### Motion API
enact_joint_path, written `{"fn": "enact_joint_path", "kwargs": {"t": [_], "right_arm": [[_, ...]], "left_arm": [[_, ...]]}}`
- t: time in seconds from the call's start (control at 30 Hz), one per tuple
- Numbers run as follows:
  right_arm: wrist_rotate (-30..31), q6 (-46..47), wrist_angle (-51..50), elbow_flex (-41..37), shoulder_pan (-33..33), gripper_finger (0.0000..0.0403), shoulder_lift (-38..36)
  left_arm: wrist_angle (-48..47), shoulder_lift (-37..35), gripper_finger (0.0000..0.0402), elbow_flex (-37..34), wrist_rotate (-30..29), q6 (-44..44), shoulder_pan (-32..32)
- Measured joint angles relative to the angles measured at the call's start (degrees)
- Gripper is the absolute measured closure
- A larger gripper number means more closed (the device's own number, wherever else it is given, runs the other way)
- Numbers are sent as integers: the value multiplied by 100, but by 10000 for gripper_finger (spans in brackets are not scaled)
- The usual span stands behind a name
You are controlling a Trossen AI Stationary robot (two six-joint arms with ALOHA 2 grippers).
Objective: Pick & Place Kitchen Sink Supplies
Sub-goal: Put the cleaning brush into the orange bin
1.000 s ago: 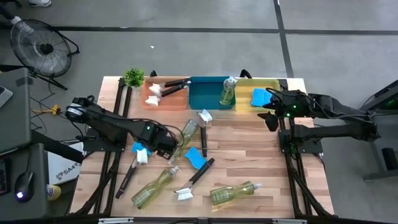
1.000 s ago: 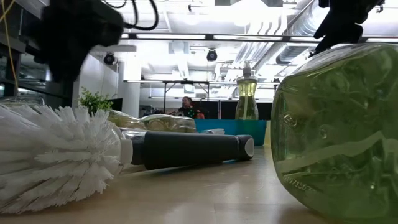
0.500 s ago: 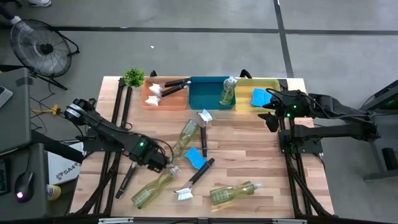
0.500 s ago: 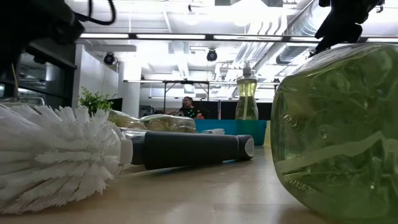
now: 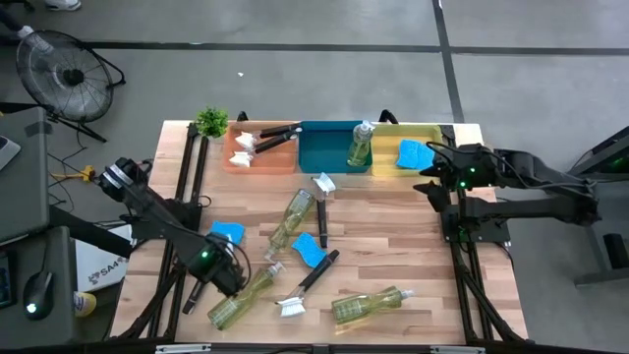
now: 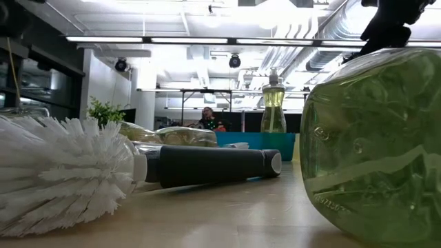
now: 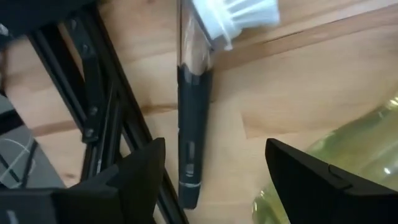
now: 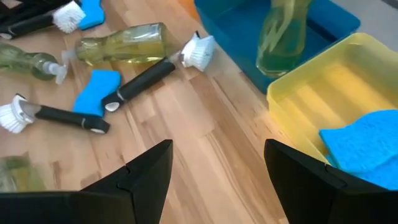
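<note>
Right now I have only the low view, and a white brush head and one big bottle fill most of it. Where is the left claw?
Observer: The left claw hangs over the front-left part of the table, above a black brush handle that lies flat on the wood.
Operator: Is it gripping that handle?
Observer: No. Its fingers are spread, with the handle showing between them, ungripped.
Operator: And the right claw?
Observer: The right claw is open and empty beside the yellow bin, which holds a blue sponge.
</note>
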Motion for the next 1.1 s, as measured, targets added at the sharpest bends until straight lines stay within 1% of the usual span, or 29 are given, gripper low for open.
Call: {"fn": "enact_joint_path", "kwargs": {"t": [0.17,0.27,0.5,0.87,1.1], "right_arm": [[115,124,-38,0,0,155,-306],[91,143,-51,0,1,155,-462],[44,383,-193,0,0,155,-714],[109,476,-183,2,0,155,-730],[115,480,-68,2,2,155,-730]], "left_arm": [[766,0,129,-400,60,-409,-225],[1313,0,129,-633,124,-451,-218],[2073,0,129,-1128,70,-532,-208],[2110,2,129,-1238,-94,-591,-206],[2015,2,129,-1241,-87,-586,-206]]}}
